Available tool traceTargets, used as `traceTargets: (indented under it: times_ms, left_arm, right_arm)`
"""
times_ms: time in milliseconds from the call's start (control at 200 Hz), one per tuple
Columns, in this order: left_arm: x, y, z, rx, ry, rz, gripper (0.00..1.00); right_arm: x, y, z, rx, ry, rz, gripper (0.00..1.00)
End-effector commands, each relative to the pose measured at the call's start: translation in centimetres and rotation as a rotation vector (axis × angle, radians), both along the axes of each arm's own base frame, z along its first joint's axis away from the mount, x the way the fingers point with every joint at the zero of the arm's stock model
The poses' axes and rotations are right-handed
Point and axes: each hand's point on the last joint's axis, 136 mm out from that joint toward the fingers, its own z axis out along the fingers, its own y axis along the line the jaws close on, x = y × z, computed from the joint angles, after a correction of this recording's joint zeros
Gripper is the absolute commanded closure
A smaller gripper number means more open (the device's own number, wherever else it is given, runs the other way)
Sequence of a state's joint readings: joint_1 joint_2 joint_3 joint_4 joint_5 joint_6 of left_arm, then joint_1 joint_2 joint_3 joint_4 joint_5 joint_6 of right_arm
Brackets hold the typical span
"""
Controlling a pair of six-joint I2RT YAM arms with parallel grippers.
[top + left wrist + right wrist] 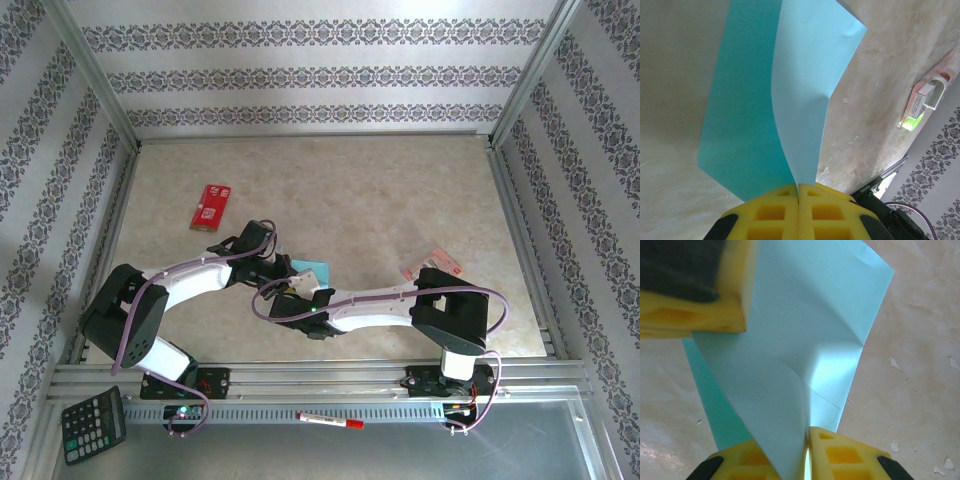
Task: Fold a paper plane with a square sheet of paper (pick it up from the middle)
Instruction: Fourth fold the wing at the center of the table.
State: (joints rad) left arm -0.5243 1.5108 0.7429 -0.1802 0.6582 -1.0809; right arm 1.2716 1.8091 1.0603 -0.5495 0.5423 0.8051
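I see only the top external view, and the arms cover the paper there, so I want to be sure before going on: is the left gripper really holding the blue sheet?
Observer: Yes. In the left wrist view the left gripper is shut on the square sheet of paper, its yellow pads pinching the paper's edge.
Operator: And the right gripper?
Observer: The right gripper is part open, with the sheet between its pads, seen from its wrist camera.
Operator: Is the paper flat?
Observer: No. It is folded into two layers, with a crease across the upper layer.
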Motion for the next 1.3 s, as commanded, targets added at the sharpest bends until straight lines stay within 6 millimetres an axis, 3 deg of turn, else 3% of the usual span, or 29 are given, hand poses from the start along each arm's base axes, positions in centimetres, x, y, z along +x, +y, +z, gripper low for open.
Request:
traceTargets:
  times_ms: [0,265,555,1299]
  left_arm:
    - [-0.9,-0.3,-0.5,0.006,0.026,-0.027,1.00]
    - [-0.9,-0.3,-0.6,0.009,0.024,-0.026,1.00]
    - [-1.0,-0.2,-0.8,0.014,0.025,-0.029,1.00]
    - [-1.3,-0.1,-1.3,0.019,0.034,-0.033,1.00]
  right_arm:
    - [0.6,0.2,1.3,0.016,-0.028,-0.007,0.87]
    - [0.5,-0.2,1.0,0.020,-0.025,-0.016,0.89]
    - [0.7,0.4,1.8,0.039,-0.033,0.003,0.80]
    - [0.8,0.6,2.5,0.055,-0.041,0.001,0.82]
